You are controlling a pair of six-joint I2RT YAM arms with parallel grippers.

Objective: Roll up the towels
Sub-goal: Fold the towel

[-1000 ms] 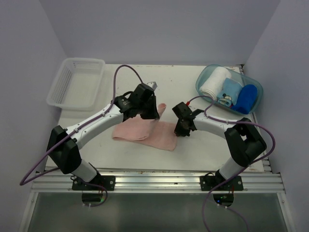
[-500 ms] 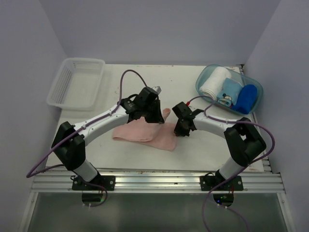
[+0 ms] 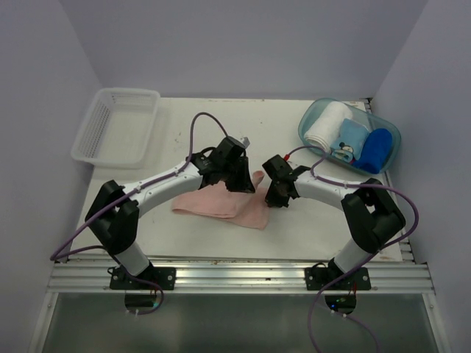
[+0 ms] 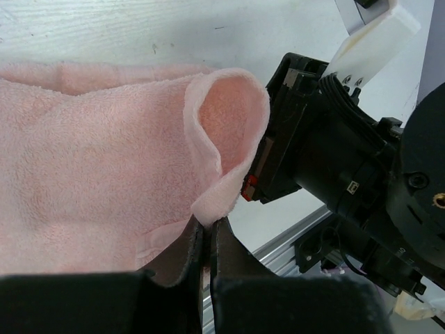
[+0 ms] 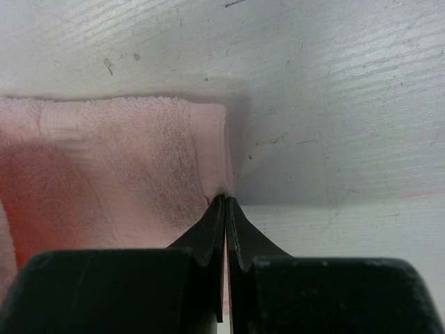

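The left claw (image 4: 206, 224) was pinched shut on a raised, curling corner of the pink towel (image 4: 90, 188), probably to begin the roll. The right claw (image 5: 226, 203), also closed, gripped another corner against the tabletop (image 3: 184, 129), steadying it.

text: none legible | labels, brands: none legible | numbers, signs: none legible

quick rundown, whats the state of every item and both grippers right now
pink towel: unrolled on the table, one corner lifted and curled over
left gripper: shut on that lifted corner
right gripper: shut, tips at the pink towel's hem
blue towel: rolled, in the clear tub
white towel: rolled, same tub
printed cloth: folded, same tub
white basket: upright, far left corner
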